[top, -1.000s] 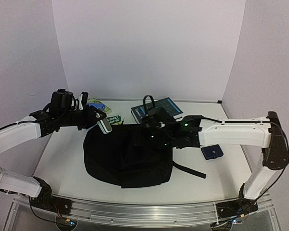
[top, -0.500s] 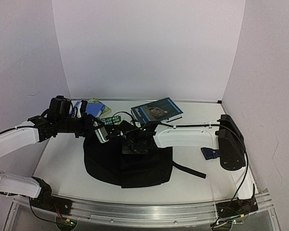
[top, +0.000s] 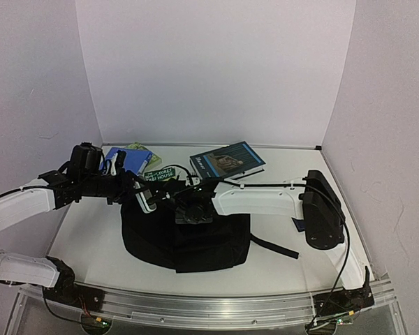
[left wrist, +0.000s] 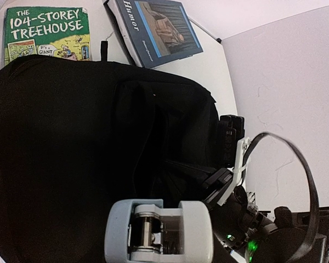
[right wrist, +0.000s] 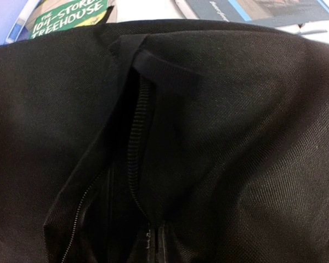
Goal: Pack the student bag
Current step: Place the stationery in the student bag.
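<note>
Since a second ago my right arm [top: 265, 199] has swung left across the desk [top: 91, 244]. Its elbow, which was out by the right wall, is now folded in nearer the middle. The right wrist, which was over the right half of the student bag [top: 181, 241], now sits over its upper middle. A small dark-blue pouch [top: 298, 223], plain to see before, now shows only as a sliver behind that elbow. My left arm [top: 21, 202] has dropped a little and edged toward the bag's upper left corner.

The student bag, black and soft, lies flat in the middle of the desk, with one strap [top: 274, 247] trailing to the right. White walls close the desk on the left, back and right. Between the bag and the back wall lie a green Treehouse book [top: 159, 173], touching the bag's top edge, a dark Humor book [top: 227, 160] and a blue booklet [top: 129, 157]. Bare desk lies left of the bag and along the near edge, and less on the right, where my elbow stands.

The left jaws hang just above the bag's upper left, and I cannot tell how far they are parted. The right jaws are out of sight in their own wrist view, which is filled with black fabric and a part-open zipper [right wrist: 136, 137]. I cannot tell their width or whether they touch the bag.
</note>
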`<state>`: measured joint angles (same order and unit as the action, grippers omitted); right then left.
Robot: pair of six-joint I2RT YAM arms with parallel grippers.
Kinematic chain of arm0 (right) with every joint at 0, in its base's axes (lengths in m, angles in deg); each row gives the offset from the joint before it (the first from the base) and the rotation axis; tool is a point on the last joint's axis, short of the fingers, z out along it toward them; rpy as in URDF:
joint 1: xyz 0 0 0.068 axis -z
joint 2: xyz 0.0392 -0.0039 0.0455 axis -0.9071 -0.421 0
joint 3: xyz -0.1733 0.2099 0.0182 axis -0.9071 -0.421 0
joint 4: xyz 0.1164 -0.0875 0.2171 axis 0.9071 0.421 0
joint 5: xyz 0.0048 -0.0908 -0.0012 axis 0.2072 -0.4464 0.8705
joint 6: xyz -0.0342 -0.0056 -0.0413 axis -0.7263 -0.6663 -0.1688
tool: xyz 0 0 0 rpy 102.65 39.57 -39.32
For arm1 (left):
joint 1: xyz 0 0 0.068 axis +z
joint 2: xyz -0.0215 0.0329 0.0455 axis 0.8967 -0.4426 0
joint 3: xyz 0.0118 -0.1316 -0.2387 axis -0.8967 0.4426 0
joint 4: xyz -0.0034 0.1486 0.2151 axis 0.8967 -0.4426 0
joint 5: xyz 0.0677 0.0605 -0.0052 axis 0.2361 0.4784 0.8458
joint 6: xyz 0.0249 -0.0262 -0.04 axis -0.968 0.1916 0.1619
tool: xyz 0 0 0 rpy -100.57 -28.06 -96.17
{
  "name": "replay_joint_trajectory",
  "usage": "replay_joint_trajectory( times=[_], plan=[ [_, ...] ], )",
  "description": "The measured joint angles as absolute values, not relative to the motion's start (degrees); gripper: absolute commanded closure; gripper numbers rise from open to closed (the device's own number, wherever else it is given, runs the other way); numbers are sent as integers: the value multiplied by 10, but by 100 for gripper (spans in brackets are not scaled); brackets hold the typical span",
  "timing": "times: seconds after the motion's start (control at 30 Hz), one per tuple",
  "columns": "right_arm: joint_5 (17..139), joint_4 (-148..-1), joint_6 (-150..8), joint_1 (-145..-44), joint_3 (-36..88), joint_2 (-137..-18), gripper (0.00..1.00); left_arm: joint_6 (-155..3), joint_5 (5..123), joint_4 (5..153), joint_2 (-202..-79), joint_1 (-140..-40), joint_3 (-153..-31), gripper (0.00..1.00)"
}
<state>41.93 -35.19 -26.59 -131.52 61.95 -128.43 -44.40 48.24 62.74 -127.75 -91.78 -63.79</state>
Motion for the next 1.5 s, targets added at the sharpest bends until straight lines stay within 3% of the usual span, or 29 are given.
replay_joint_trajectory(
  times=[0.7,1.23,1.5],
  plan=[
    [499,-468,-304,-1313,456,-1097,100,-470,395,687,-1424,-985,-708,92],
    [564,-548,-312,-1313,377,-1035,100,-515,440,804,-1543,-1022,-718,95],
    [576,-555,-312,-1313,369,-1027,100,-540,444,811,-1578,-1040,-718,84]
  ],
)
